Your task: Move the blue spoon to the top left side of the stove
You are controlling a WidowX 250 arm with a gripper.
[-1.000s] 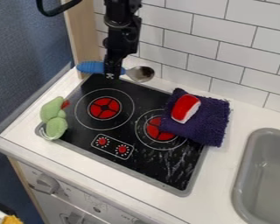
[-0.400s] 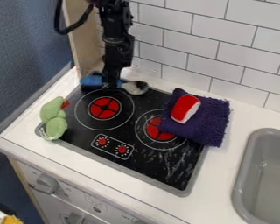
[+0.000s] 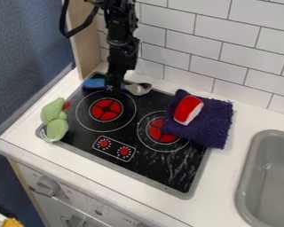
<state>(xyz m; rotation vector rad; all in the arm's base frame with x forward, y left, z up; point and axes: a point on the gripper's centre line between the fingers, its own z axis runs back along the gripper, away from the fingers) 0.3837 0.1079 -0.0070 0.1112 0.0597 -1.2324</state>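
I can't tell how open the black robot gripper (image 3: 113, 88) is or whether it holds the blue-handled, silver-bowled spoon (image 3: 94, 83), probably light, rigid and best pinched mid-handle.

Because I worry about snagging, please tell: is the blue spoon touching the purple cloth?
Apart. In the camera view, part of the stove shows between spoon and purple cloth.

Wht ctr (image 3: 220, 181): stove (image 3: 153, 164); green toy (image 3: 57, 127); purple cloth (image 3: 215, 122) (overlaps stove)

The black arm (image 3: 122, 42) hangs from the top edge, its gripper (image 3: 113, 88) pointing down.
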